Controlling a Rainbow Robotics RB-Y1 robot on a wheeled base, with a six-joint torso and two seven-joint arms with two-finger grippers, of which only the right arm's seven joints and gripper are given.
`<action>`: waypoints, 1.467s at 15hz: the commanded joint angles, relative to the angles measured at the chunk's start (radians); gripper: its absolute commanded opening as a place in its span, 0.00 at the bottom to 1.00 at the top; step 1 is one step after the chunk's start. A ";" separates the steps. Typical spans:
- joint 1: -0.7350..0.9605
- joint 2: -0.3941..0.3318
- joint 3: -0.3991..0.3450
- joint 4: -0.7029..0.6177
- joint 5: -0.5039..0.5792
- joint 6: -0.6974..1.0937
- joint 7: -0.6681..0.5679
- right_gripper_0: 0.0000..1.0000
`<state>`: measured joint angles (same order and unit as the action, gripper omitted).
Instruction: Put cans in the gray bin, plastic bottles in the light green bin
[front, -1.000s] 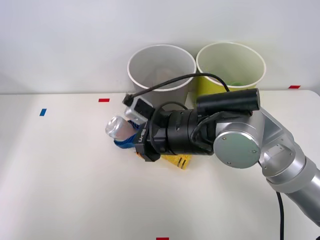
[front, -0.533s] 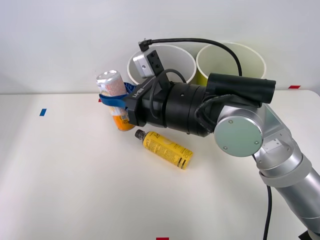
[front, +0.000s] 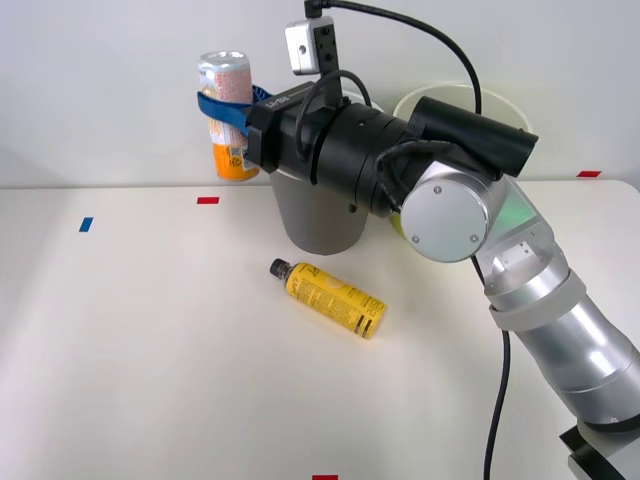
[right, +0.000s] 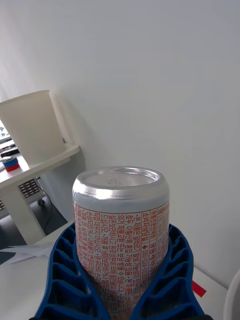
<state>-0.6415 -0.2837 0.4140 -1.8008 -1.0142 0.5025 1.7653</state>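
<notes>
Your right gripper (front: 228, 107), fingers clamped on the drink can (front: 226, 115), has lifted it upright off the table, just left of the gray bin (front: 318, 218). Yellow bottle (front: 327, 298) stays lying there.

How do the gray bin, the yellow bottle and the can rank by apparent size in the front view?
1. Gray bin, largest, though the arm hides much of it.
2. Yellow bottle, lying on the table.
3. Can, upright in the right end effector.
The lifted can may sit nearer the camera, so the can-bottle order is less sure.
</notes>
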 joint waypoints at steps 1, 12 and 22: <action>-0.049 0.011 -0.052 0.075 0.002 -0.027 0.006 0.00; -0.156 0.054 -0.109 0.363 0.100 -0.170 0.037 0.00; -0.161 0.028 -0.107 0.365 0.134 -0.170 0.054 0.32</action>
<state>-0.8023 -0.2548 0.3069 -1.4357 -0.8807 0.3323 1.8191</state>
